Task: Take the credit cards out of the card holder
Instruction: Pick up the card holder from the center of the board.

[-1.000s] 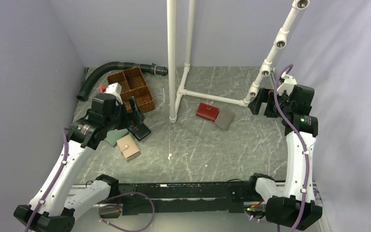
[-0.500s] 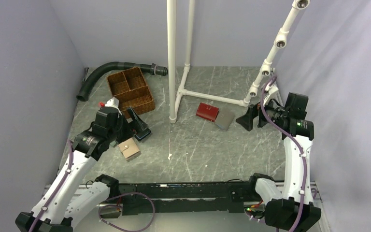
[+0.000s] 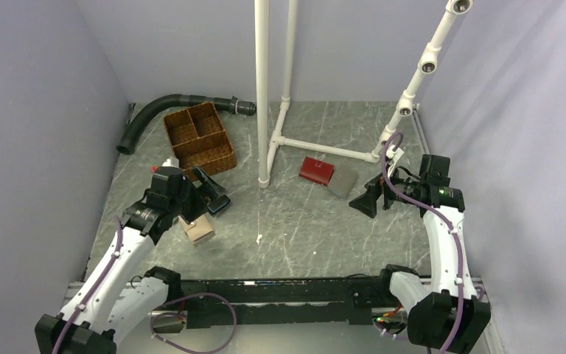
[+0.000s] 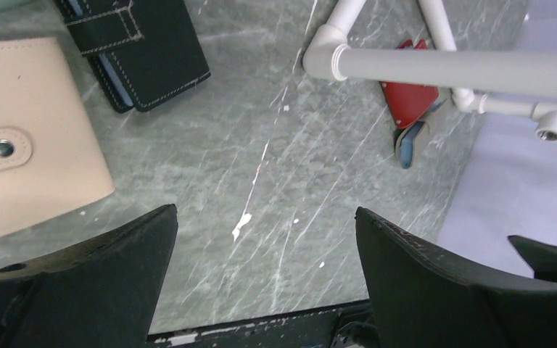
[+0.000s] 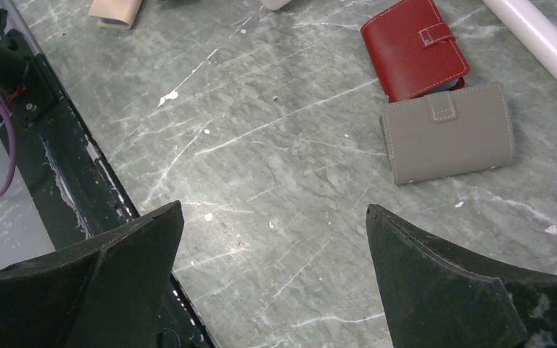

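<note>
Top: the left tool (image 3: 206,190) stands wide just beside the card holder (image 3: 219,205); the right tool (image 3: 367,199) stands wide near the grey wallet (image 3: 343,181).
Left wrist: the card holder lies shut on the surface (image 4: 297,145), ahead-left of the tool, beside a beige wallet (image 4: 29,130).
Right wrist: a red wallet (image 5: 415,47) lies ahead-right.

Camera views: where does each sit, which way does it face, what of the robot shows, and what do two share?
Top external: high behind the robot, looking down at the table; left arm, right arm.
Left wrist: on its arm, faces down at card holder, beige wallet; own open jaws.
Right wrist: on its arm, faces down at red wallet, grey wallet; own open jaws.
Shared: both wrist views show the red wallet.
</note>
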Controlling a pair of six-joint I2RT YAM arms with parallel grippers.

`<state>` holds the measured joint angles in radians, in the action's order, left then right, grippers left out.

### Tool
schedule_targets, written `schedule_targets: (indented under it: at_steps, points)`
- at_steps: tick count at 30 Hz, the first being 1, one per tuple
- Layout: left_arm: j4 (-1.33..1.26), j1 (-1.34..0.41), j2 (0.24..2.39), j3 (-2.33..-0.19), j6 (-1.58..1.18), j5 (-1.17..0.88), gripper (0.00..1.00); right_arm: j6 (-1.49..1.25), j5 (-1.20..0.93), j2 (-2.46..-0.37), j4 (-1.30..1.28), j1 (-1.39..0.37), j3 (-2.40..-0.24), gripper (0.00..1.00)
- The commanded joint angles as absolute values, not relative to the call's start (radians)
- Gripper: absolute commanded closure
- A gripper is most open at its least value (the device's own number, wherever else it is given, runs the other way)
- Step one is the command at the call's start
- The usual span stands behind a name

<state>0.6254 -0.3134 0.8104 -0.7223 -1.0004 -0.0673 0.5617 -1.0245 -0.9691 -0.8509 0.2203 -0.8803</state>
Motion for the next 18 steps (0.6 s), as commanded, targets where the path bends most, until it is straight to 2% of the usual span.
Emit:
schedule_targets:
  at_steps: [1, 3, 7, 15, 18]
  points:
    - [0.494, -0.250, 0.858, -0.704, -1.007, -0.148, 0.04, 0.612, -1.069, -0.982, -0.796, 0.211, -0.868, 0.00]
    - [0.428, -0.200, 0.890, -0.678, -1.003, -0.221, 0.12, 0.625, -1.078, -0.990, -0.801, 0.204, -0.865, 0.00]
    - [0.347, -0.088, 0.939, -0.640, -1.004, -0.313, 0.17, 0.635, -1.072, -0.996, -0.799, 0.188, -0.860, 0.00]
    - [0.495, -0.022, 1.064, -0.747, -0.767, -0.232, 0.21, 0.637, -1.058, -0.998, -0.795, 0.183, -0.842, 0.00]
    - [0.494, -0.023, 1.120, -0.768, -0.710, -0.216, 0.27, 0.634, -1.060, -1.007, -0.788, 0.183, -0.839, 0.00]
